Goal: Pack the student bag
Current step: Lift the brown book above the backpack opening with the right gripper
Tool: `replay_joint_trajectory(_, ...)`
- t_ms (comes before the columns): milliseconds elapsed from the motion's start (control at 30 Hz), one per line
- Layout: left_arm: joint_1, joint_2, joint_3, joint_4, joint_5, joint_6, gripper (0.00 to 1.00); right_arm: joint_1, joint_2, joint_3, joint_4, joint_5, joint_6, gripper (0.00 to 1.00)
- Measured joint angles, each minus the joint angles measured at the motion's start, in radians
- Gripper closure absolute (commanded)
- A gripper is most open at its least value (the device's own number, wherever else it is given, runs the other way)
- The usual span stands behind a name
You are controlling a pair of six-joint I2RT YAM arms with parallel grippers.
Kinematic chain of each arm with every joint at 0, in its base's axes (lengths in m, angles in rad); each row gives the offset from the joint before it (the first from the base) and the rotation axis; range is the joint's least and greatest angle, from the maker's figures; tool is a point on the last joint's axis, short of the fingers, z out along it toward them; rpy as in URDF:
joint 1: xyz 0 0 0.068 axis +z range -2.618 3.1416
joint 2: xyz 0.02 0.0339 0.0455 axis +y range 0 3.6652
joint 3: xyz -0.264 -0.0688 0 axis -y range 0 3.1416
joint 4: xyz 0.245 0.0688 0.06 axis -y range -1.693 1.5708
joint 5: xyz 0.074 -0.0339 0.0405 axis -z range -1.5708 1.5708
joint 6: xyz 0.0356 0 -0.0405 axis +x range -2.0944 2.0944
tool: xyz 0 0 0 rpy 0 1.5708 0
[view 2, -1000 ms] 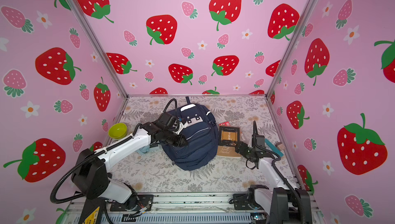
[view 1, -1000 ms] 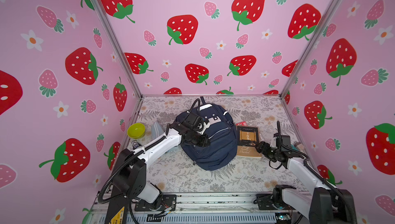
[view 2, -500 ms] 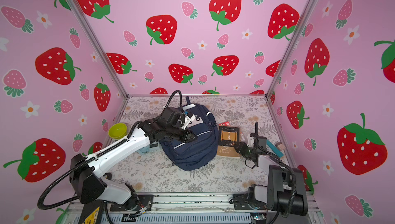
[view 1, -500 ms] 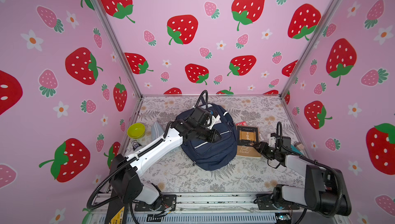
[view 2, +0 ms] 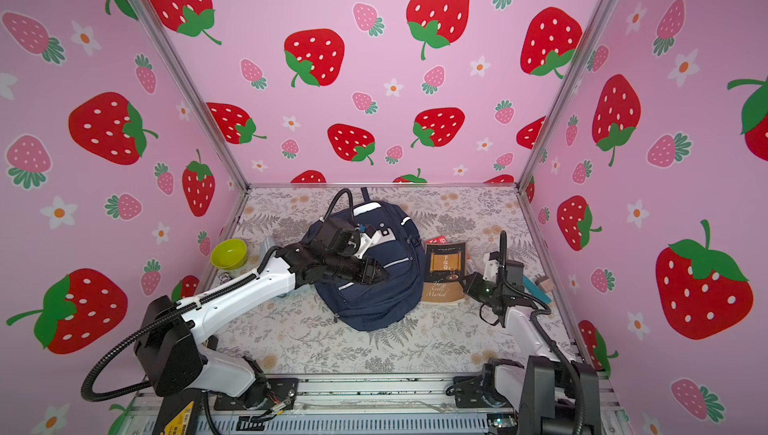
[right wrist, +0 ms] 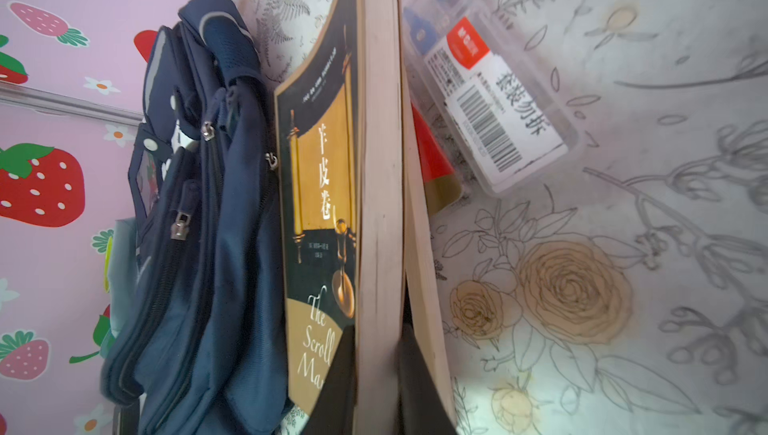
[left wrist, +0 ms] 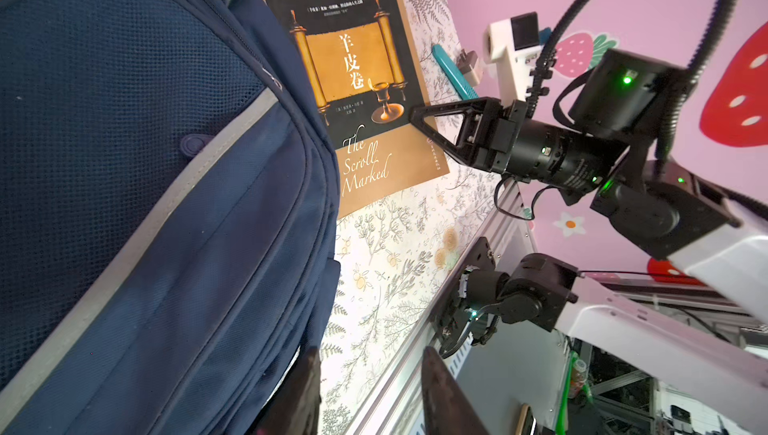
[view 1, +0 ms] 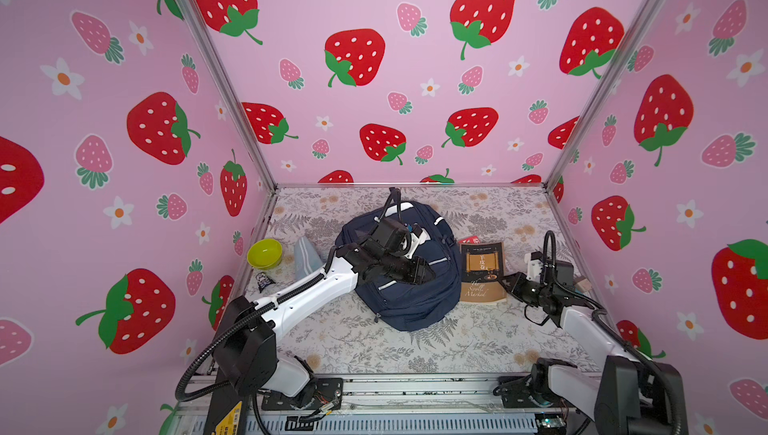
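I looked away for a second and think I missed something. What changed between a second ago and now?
The right gripper edged in toward the book and closed its open jaws on the book's page edge. The left gripper slid across the navy backpack toward the book; its jaws stand open, holding nothing. The navy backpack and green bowl lie where they were; the book's right side is slightly lifted.

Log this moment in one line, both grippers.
left gripper: open over student bag | right gripper: shut on book edge | book: not yet packed
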Motion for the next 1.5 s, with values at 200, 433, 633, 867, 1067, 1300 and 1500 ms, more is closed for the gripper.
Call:
replay_joint_trajectory(200,0.029,-0.043,-0.047,0.138,0.048,-0.111,0.36,0.009,-0.167,0.129,-0.146,0.052,-0.005,1.0)
replay_joint_trajectory(433,0.072,-0.095,-0.156,0.416,0.109,-0.283,0.22,0.185,-0.284,0.194,-0.03,-0.051,0.119,1.0)
replay_joint_trajectory(633,0.111,-0.093,-0.235,0.64,0.135,-0.422,0.21,0.367,-0.288,0.194,0.168,-0.126,0.259,1.0)
replay_joint_trajectory(867,0.139,-0.092,-0.246,0.787,0.14,-0.501,0.32,0.471,-0.247,0.195,0.327,-0.144,0.356,1.0)
replay_joint_trajectory(1067,0.146,-0.088,-0.269,0.92,0.172,-0.579,0.78,0.509,-0.213,0.188,0.444,-0.142,0.423,1.0)
replay_joint_trajectory(1300,0.156,-0.092,-0.27,0.968,0.193,-0.591,1.0,0.51,-0.193,0.182,0.481,-0.13,0.463,0.91)
replay_joint_trajectory(1500,0.183,-0.1,-0.266,0.953,0.274,-0.581,1.0,0.5,-0.16,0.217,0.458,-0.198,0.406,0.31)
